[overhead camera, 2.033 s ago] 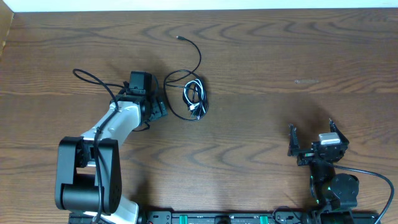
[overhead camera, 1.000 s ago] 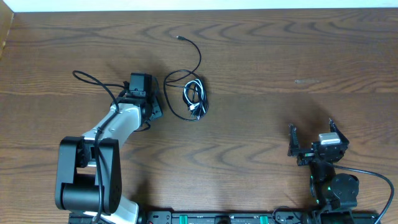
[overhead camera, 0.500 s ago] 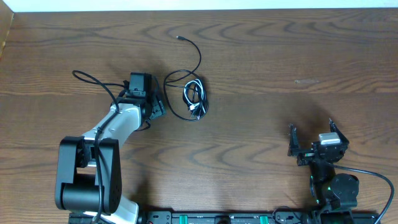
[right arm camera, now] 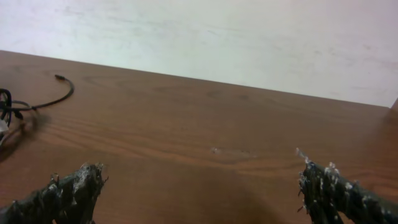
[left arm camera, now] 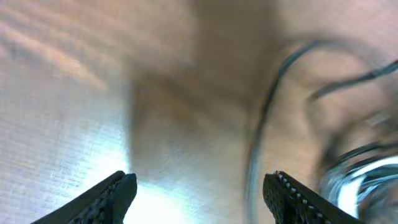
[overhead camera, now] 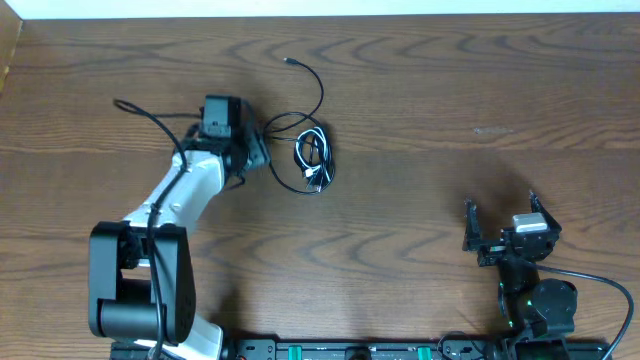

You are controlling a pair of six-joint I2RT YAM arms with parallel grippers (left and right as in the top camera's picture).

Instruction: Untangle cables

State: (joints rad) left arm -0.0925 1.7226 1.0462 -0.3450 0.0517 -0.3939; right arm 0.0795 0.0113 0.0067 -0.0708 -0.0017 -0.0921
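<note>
Wooden table [overhead camera: 420, 90] | cables [overhead camera: 312, 152] just beside left pincer [overhead camera: 258, 155] | jaws apart

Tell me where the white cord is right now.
In the overhead view the white cord lies bundled left of centre, overlapping the loop of the black cord, just right of the left gripper.

- A dark brown, wood-grained counter [overhead camera: 420, 90] fills the overhead view.
- A small pale scuff [overhead camera: 492, 130] marks its surface, right of centre.
- A plain white wall [right arm camera: 217, 37] rises behind the far edge.
- A lighter strip [overhead camera: 10, 50] sits at the top left corner, possibly a wooden side board.
</note>
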